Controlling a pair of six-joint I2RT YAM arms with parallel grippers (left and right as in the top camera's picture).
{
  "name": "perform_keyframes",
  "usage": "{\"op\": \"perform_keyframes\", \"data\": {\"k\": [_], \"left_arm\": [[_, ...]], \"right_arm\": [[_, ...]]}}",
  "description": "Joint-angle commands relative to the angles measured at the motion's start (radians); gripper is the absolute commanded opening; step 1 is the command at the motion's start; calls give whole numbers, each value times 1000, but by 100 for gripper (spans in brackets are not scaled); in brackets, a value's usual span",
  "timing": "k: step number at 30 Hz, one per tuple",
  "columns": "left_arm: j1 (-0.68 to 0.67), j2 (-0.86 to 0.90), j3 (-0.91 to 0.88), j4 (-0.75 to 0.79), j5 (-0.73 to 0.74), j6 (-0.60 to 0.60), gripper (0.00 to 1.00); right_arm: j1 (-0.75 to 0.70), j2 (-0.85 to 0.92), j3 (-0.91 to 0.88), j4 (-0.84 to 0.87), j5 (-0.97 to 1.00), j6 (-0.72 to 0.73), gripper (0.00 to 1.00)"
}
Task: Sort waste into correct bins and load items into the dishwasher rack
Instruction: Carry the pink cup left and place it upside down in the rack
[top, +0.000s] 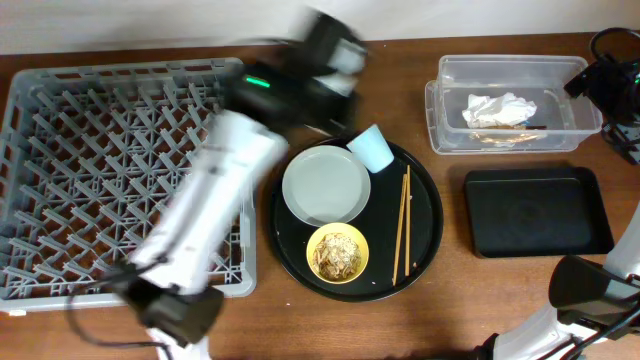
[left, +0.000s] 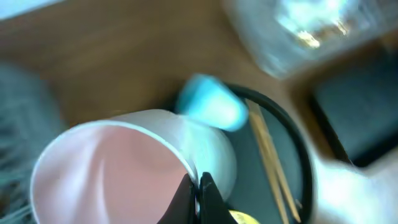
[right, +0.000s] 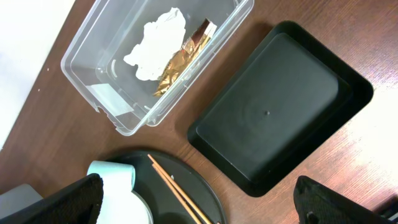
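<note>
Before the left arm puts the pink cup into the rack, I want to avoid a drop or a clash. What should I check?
1. Grip on pink cup: ok, the left end effector pinches its rim.
2. Cup empty: ok, nothing shows inside.
3. Free slot in dishwasher rack: cannot tell, the left arm hides part of it.
4. Arm steady: not ok, it is motion-blurred overhead.
5. Right end effector clear: ok, open, high up by the clear plastic box.
</note>
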Motion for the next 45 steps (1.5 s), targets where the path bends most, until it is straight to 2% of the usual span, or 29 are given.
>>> {"op": "perform_keyframes", "data": {"k": [1,4,7,16,23,29,36,37,42,45], "left_arm": [[304,-26,3,-38,286,-63,0],[546,-8,-20,-7,544,-63,0],[727,37,-31,32,789,-63,0],[982,262,-31,34,1077,-63,0],[1078,431,-31,-19,1085,-62,0],[1123,450,-31,-30,1057,-32,0],[1129,490,-31,-36,851,-21,0],[1130,494,-31,-38,829,-21,5],[1137,494,-31,-57,626,-21,5],[1147,494,-30,-78,541,-21,11]], "right_arm": [[-3,0,0,-6,13,5,99],[-3,0,0,-6,13,5,99],[-3,0,0,-6,13,5,99],[-3,0,0,-6,13,5,99],[-3,0,0,-6,13,5,99],[-3,0,0,-6,13,5,99],[-3,0,0,-6,13,5,99],[-3,0,0,-6,13,5,99],[-3,0,0,-6,13,5,99],[-3,0,0,-6,13,5,99]]}}
